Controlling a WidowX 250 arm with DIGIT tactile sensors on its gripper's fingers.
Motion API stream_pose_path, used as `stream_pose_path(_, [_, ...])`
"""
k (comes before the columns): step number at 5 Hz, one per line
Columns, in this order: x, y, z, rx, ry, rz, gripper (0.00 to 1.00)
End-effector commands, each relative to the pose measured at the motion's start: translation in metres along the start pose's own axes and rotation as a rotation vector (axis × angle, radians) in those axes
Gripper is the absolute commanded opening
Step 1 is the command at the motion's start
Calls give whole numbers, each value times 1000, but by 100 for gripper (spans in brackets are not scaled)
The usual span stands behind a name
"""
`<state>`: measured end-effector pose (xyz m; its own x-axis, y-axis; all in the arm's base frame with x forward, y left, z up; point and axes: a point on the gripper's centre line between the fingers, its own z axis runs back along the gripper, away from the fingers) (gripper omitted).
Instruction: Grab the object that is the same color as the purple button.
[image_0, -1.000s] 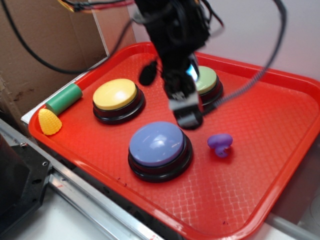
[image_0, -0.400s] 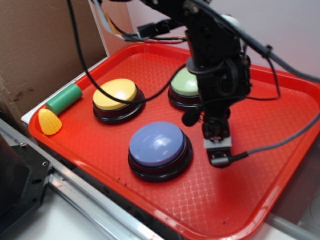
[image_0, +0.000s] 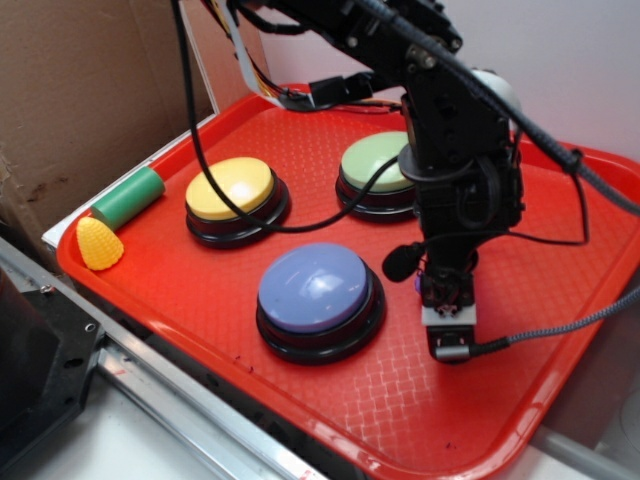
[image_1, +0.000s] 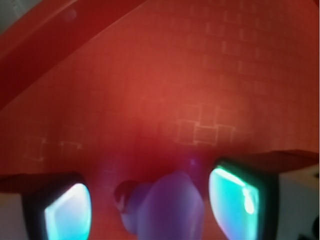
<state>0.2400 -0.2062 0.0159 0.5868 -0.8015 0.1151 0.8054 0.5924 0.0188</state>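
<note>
The object, a small lumpy purple toy (image_1: 170, 207), lies on the red tray between my fingers in the wrist view. There is a gap between it and each teal-lit pad (image_1: 235, 200). My gripper (image_1: 150, 205) is open and straddles the toy. In the exterior view the gripper (image_0: 442, 298) points down at the tray just right of the purple button (image_0: 315, 287), a lavender dome on a black base. The black arm hides almost all of the toy there.
The red tray (image_0: 560, 260) also holds a yellow button (image_0: 232, 187) and a green button (image_0: 375, 162) behind the purple one. A green cylinder (image_0: 128, 197) and a yellow ridged toy (image_0: 98, 244) sit at its left corner. A cardboard box (image_0: 80, 90) stands to the left.
The arm swung from between the buttons to the right and front, then came down over the purple toy, which it now covers in the exterior view.
</note>
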Motion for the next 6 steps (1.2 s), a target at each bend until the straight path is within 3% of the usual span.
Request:
stream_pose_path(1, [9,-7,4,22,8,17,0])
stream_pose_path(2, [8,-4,6,33,34,50,0])
stream_pose_path(4, [3,16,75,16,38,293,0])
stream_pose_path(5, [-14,36,125,32,73,511,0])
stream_pose_path(6, [-41,48,154,13,53,614,0])
